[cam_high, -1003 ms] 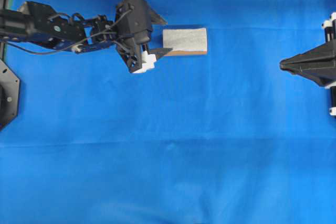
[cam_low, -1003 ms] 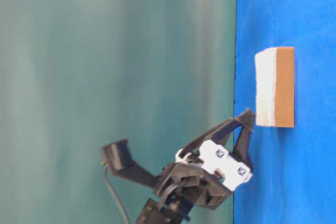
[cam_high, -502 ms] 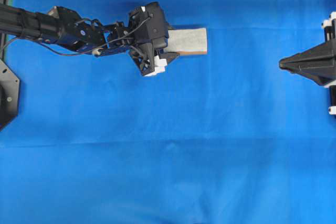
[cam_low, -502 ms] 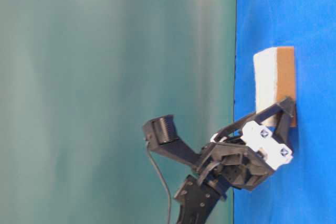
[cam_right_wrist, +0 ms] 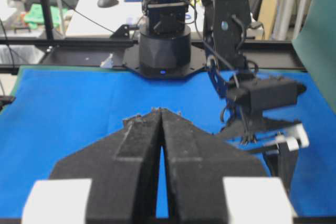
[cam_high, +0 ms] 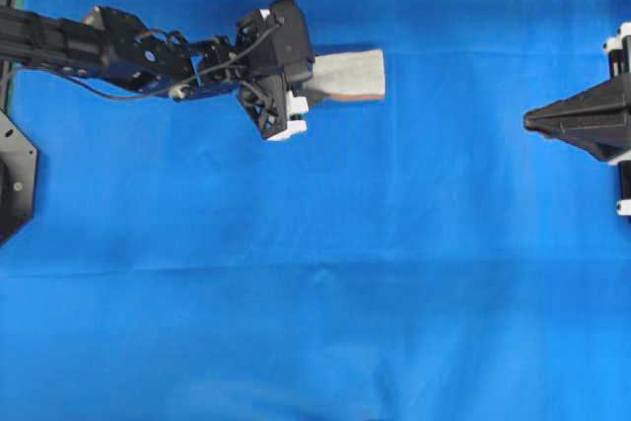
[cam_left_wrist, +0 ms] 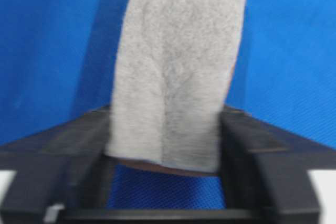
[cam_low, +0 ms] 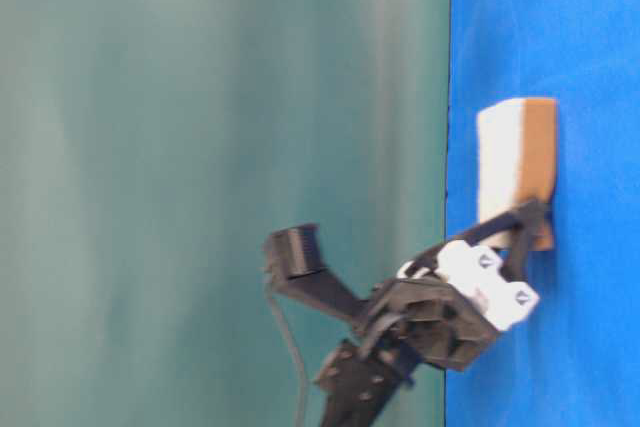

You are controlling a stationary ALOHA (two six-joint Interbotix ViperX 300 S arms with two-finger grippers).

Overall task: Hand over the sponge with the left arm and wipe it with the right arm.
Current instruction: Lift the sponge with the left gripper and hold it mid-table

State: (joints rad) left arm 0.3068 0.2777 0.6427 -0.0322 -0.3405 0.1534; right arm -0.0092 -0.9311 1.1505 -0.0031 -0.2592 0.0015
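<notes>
Toward twelve o'clock on the blue cloth-covered table [cam_high: 325, 273], as the overhead view shows it, lies the small rectangular sponge [cam_high: 347, 74] with its pale grey-white fuzzy top and thin orange-brown underside. The plain black left gripper [cam_high: 308, 84] has its two pointed fingers either side of the sponge's end at nine o'clock. From the left wrist camera, both black fingers [cam_left_wrist: 79, 135] press against the sponge's long flanks, and the grey pad narrows between them and shows a crease down its middle, so the gripper is pinching the sponge rather than merely straddling it.

That squeeze suggests a light, soft, compressible thing that gives readily; its fuzzy face should grip well and it looks in no danger of breaking. Because it yields, a hold across the short width near one end seems right, leaving the free end at three o'clock for the other arm to take.

At three o'clock high above the table's edge hangs the right gripper [cam_high: 537, 121], its black fingers pressed together with nothing between them; it is well apart from the sponge.

Only the table-level view shows the sponge's two layers side-on and the fingertip reaching down to the orange-brown layer. Only the right wrist view shows the closed fingers in close-up, with the left arm's base and clutter behind.
</notes>
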